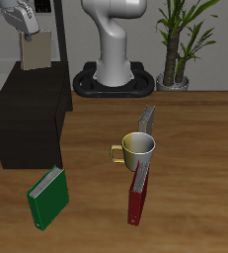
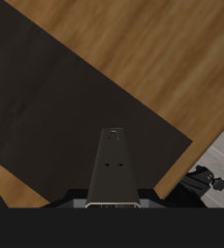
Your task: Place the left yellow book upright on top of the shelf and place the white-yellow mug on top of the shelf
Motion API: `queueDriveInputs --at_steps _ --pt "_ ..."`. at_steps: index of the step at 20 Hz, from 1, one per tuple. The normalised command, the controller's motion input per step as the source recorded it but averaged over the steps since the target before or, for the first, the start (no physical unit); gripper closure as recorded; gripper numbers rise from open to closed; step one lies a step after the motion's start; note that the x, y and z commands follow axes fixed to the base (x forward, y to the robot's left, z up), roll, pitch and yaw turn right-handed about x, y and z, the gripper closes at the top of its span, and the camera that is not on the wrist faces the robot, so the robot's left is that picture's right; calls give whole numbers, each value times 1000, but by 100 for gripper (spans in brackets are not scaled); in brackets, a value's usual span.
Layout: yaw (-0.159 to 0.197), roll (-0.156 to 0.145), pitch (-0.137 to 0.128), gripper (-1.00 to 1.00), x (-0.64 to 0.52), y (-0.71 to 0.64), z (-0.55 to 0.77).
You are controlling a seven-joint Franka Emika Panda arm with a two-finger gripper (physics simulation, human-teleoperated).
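My gripper (image 1: 29, 31) is shut on the left yellow book (image 1: 35, 50), a thin grey-beige book. The book hangs upright below the fingers, above the back part of the black-brown shelf (image 1: 27, 124), and I cannot tell whether it touches the top. In the wrist view the gripper's dark finger shows in the centre, over the shelf's dark flat top (image 2: 55, 97). The white-yellow mug (image 1: 139, 151) stands upright on the table, well away from the shelf, handle toward the shelf.
A grey book (image 1: 148, 120) stands just behind the mug. A red book (image 1: 137, 194) stands in front of it. A green book (image 1: 46, 197) stands near the front edge, in front of the shelf. The robot's base (image 1: 115, 59) and a potted plant (image 1: 175, 44) are at the back.
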Motion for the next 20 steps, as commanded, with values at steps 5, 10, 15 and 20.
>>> queueDriveInputs --at_steps 5,10,15,20 --pt "13 -47 1 -100 1 12 12" --pt "88 -75 -19 -100 -64 -22 171" --pt "206 -139 -77 -100 -53 332 482" --pt "241 -120 -40 -100 211 416 152"
